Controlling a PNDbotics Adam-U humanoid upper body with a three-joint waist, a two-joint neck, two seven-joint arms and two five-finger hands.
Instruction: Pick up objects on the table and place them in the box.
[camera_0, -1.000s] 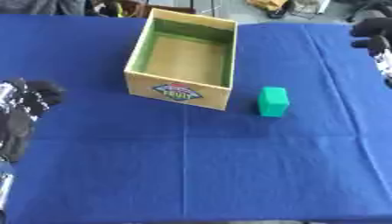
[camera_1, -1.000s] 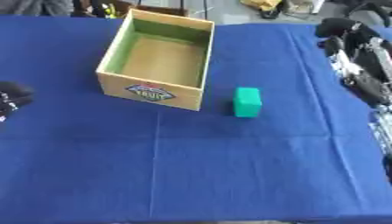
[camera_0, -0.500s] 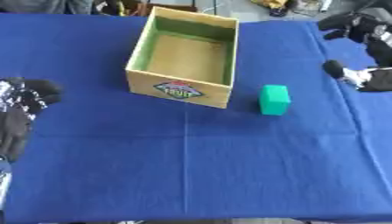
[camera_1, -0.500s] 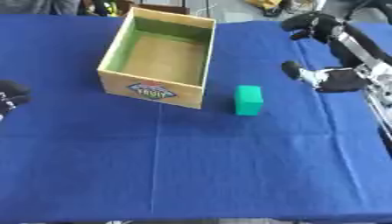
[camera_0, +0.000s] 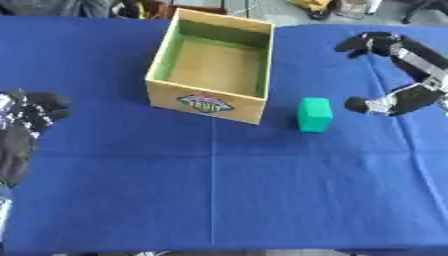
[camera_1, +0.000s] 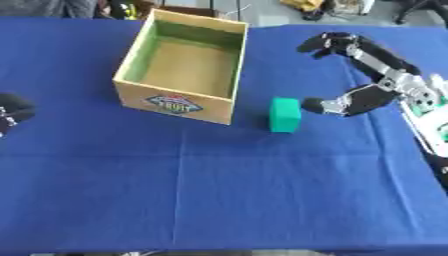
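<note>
A blue cloth covers the surface (camera_0: 219, 200), and on it sits an open cardboard box (camera_0: 213, 65) toward the far side, a little left of centre. Its inner walls are green, its floor plain brown, and a diamond-shaped coloured label shows on the near wall. Nothing lies inside it that I can see.

Just to the right of the box's near right corner stands a small green block (camera_0: 314, 114), upright on the cloth, close to the box but not touching it.

The right hand (camera_1: 372, 75) reaches in from the right edge, spread wide — the fingers (camera_1: 328, 41) arch out over the cloth beyond the block, level with the box's far half, while the thumb (camera_1: 337, 105) points in low toward the block's right face. The thumb tip is just beside the block; whether it actually touches I cannot tell, though a thin strip of blue seems to show between them in the left eye view. The hand holds nothing.

The left hand (camera_0: 24, 130) shows at the left edge, well apart from the box and the block. Its dark fingers bunch up at the top, curled in on themselves — nothing is in them. In the right eye view only a bit of it peeks in at the left border.
</note>
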